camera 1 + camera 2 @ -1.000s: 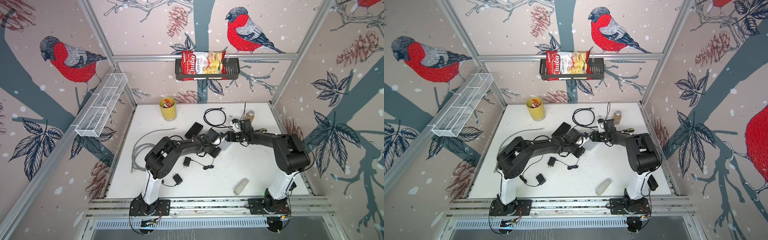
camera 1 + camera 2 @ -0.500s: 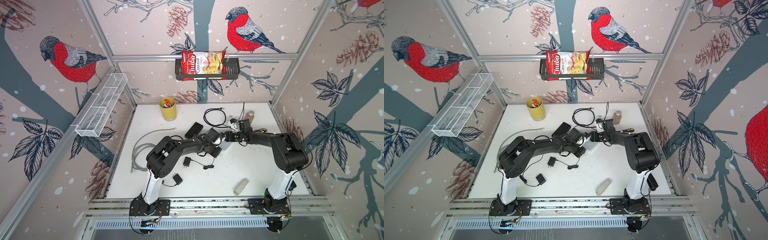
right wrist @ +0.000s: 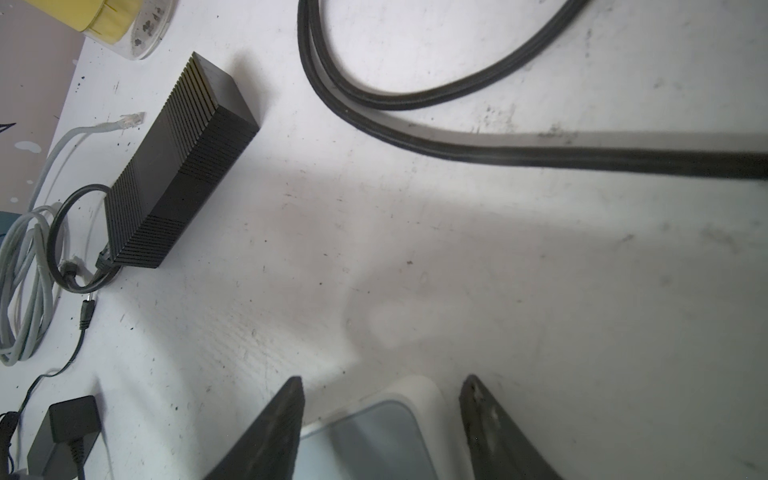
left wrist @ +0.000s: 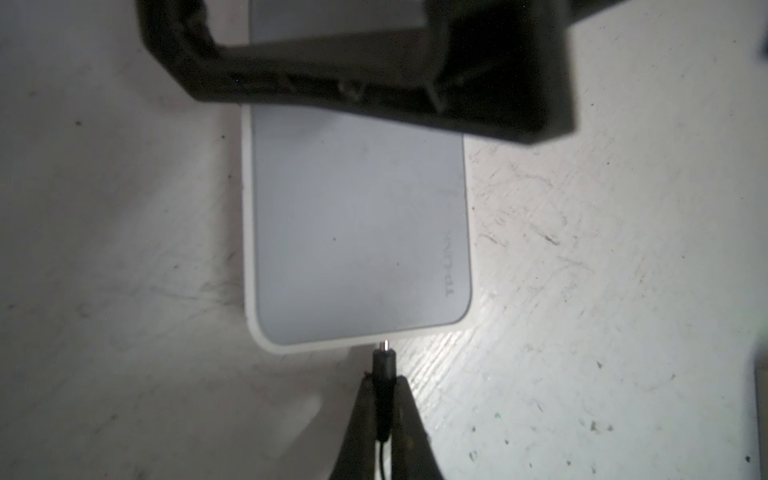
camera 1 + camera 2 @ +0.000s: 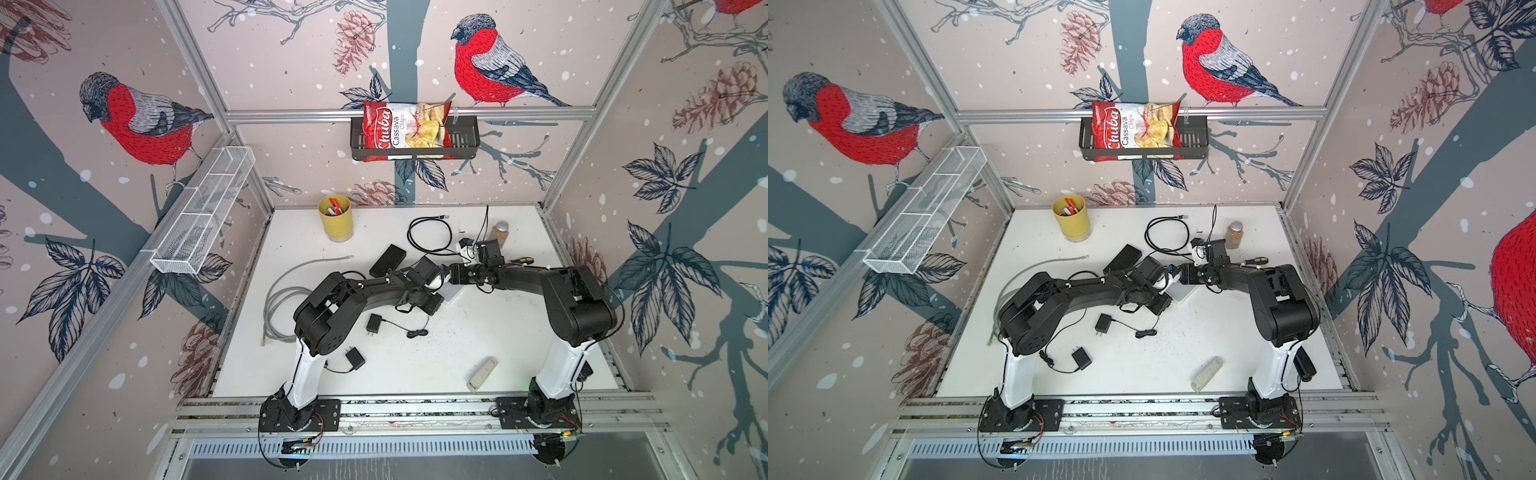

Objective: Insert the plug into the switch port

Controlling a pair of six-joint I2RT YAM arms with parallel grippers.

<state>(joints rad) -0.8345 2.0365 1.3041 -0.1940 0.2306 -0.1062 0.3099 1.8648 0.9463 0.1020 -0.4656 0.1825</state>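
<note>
In both top views, one white switch [image 5: 455,294] is seen on the table [image 5: 519,353], just toward 3 o'clock of its centre. The left arm [image 5: 374,291] is brought to it from 9 o'clock and the right arm [image 5: 519,274] from 3 o'clock. Also counted are two small black adapters [image 5: 376,323] toward 7 o'clock, one power brick [image 5: 387,259] and one yellow cup [image 5: 336,216] toward 11 o'clock, and one grey cable coil [image 5: 282,303] at 9 o'clock. In the left wrist view, one plug [image 4: 383,365] is pinched in the left gripper [image 4: 382,380], whose jaws are closed narrowly on its barrel. The metal tip is set at the switch's side wall, and whether it has entered a port cannot be told. The insertion step is judged to be in hand and barely begun. A straight push along the plug's axis is called for next, with the switch kept from sliding. In the right wrist view, the right gripper [image 3: 380,395] is held with its jaws part-way apart, astride one rounded end of the switch. Whether that end is actually clamped cannot be told.
</note>
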